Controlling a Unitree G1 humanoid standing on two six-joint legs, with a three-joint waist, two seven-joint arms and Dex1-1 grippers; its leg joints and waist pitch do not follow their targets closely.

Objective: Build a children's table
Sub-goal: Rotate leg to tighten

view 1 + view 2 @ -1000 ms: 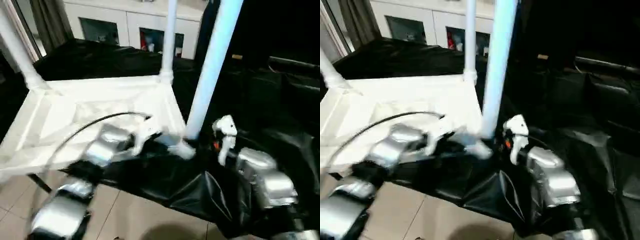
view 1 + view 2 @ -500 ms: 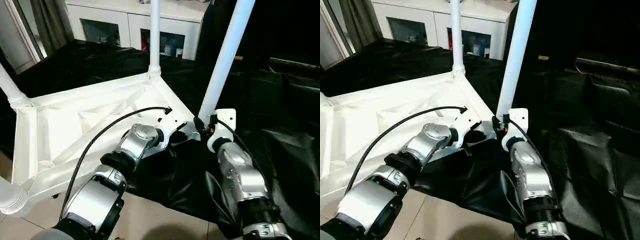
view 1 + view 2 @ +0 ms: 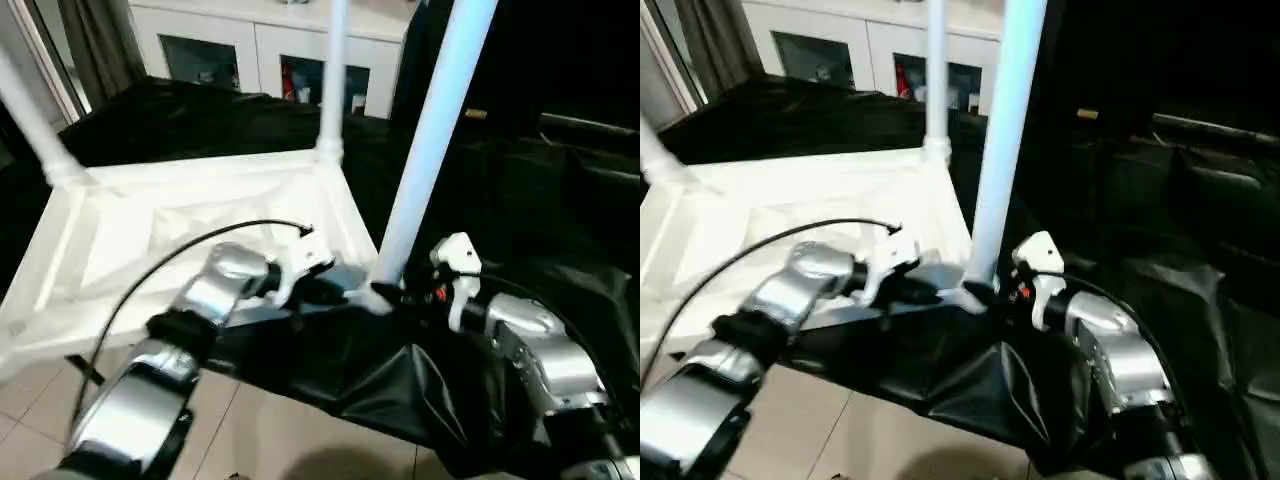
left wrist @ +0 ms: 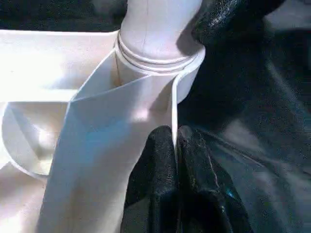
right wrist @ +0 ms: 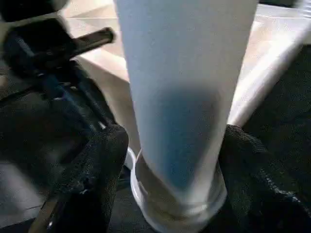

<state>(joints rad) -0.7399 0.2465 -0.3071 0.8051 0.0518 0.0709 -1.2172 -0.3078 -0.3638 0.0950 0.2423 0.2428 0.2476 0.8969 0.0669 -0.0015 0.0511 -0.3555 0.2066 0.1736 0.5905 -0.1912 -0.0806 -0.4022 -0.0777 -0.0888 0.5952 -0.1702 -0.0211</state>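
Note:
The children's table lies upside down, its ribbed white top [image 3: 200,215] on the black drape with white legs standing up from the corner sockets. The nearest leg [image 3: 430,130] rises from the front right socket [image 4: 160,53]. My left gripper [image 4: 175,145] is shut on the thin rim of the top just beside that socket. My right gripper [image 5: 175,145] is at the base of this leg. Its black fingers [image 5: 102,165] stand on either side of the tube, with a sliver of gap on one side.
The large black-draped table [image 3: 200,120] carries the work, and its cloth hangs in folds at the front edge [image 3: 400,390]. A white cabinet with glass doors [image 3: 260,50] stands behind. Tiled floor [image 3: 270,430] lies below. A black cable [image 3: 180,260] arcs over my left forearm.
The children's table has swung back and forth with my arms; the camera stayed still. Both grippers stay at the same front right corner of the table.

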